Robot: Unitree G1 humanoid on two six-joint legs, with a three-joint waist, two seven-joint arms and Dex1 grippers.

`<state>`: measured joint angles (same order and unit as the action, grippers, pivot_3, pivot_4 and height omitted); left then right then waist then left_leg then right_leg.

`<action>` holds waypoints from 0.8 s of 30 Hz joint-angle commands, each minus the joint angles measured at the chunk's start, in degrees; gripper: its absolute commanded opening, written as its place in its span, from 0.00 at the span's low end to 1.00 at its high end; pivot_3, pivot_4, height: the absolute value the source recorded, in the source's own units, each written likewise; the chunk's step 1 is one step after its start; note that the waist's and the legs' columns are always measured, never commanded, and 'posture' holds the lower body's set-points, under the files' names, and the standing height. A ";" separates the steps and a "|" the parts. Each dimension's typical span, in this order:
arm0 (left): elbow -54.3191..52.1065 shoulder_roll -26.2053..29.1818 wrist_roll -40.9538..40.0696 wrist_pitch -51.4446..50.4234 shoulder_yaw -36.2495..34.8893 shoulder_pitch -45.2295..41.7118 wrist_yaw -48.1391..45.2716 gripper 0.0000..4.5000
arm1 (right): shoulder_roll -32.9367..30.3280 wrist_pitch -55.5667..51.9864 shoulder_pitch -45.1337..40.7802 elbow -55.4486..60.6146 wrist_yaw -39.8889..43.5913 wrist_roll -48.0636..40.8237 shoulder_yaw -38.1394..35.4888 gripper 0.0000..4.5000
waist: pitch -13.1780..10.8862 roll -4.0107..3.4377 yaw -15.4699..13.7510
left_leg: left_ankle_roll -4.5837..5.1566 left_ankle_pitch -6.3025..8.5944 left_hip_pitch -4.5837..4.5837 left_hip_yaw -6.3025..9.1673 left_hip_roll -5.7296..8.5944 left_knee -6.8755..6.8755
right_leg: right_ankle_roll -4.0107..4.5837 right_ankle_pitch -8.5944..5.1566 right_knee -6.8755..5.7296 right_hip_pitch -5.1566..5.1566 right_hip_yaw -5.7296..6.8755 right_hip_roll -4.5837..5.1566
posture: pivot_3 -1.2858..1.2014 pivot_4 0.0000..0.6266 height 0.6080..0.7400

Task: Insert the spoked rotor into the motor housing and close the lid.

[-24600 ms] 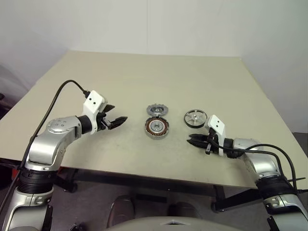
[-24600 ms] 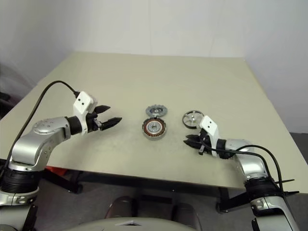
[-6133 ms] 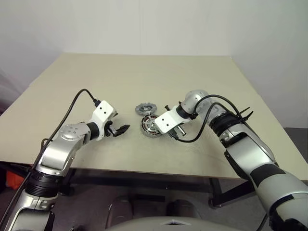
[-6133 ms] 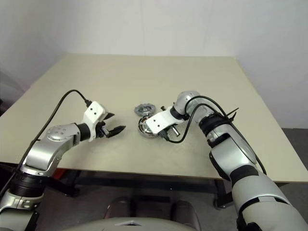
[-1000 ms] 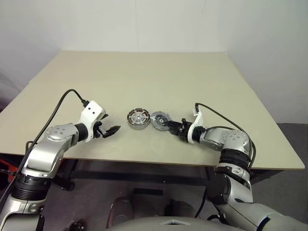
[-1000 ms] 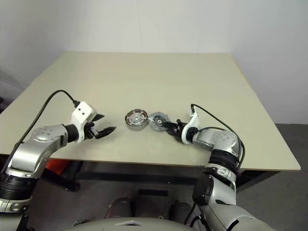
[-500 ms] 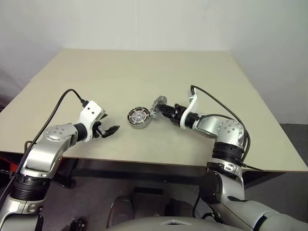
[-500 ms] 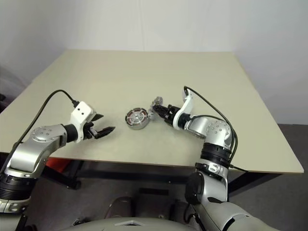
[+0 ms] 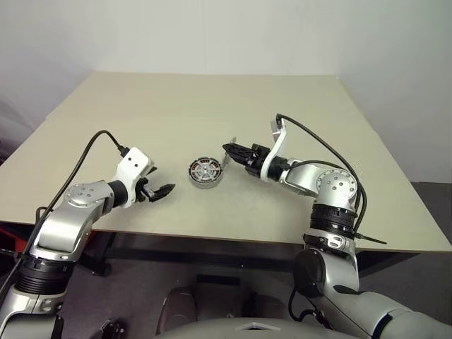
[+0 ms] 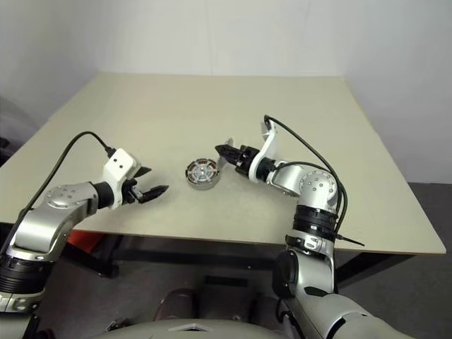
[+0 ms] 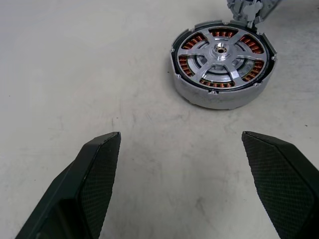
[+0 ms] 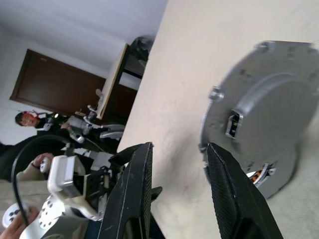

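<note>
Over beige table (image 9: 296,106), right hand (image 9: 227,149) raised, part open beside lid (image 9: 227,158); left hand (image 9: 164,191) spread

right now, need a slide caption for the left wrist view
Spoked rotor seated in the motor housing, framed by the open left gripper.

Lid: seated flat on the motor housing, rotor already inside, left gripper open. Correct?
No. The lid is not seated: it stands tilted at the edge of the motor housing, per the right wrist view. The spoked rotor is inside, the left gripper open.
</note>
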<state>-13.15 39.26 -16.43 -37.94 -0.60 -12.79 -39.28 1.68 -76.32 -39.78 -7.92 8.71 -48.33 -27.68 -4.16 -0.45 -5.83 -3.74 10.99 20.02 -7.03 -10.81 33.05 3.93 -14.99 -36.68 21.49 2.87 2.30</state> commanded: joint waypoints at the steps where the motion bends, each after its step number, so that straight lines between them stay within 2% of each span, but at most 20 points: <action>1: -1.88 0.85 0.36 1.08 -1.78 -0.20 0.38 0.91 | -0.55 2.01 -1.15 -0.38 0.67 -0.50 1.06 0.43 | 0.00 0.00 0.00 | 0.00 0.00 0.00 0.00 0.00 0.00 | 0.00 0.00 0.00 0.00 0.00 0.00 | 0.52 0.00 1.00; 13: -1.84 0.81 0.39 1.19 -1.60 -0.32 0.45 0.91 | -1.62 5.29 -1.08 -2.32 1.25 -0.35 2.49 0.43 | 0.00 0.00 0.00 | 0.00 0.00 0.00 0.00 0.00 0.00 | 0.00 0.00 0.00 -0.01 0.00 0.00 | 0.52 0.00 1.00; 24: -2.02 0.95 0.56 1.40 -1.66 -0.27 0.64 0.91 | 0.72 9.58 -1.53 -5.79 2.39 0.49 4.90 0.43 | 0.00 0.02 0.07 | 0.02 0.01 -0.01 -0.02 -0.02 0.02 | 0.12 0.07 0.04 0.10 0.13 0.07 | 0.52 0.00 1.00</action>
<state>-13.28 39.33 -16.30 -37.70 -0.64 -12.64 -38.73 2.07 -68.15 -39.77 -13.78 10.23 -47.26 -23.37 -4.17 -0.43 -5.76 -3.73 10.99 20.02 -7.04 -10.83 33.07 4.05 -14.92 -36.64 21.59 3.00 2.37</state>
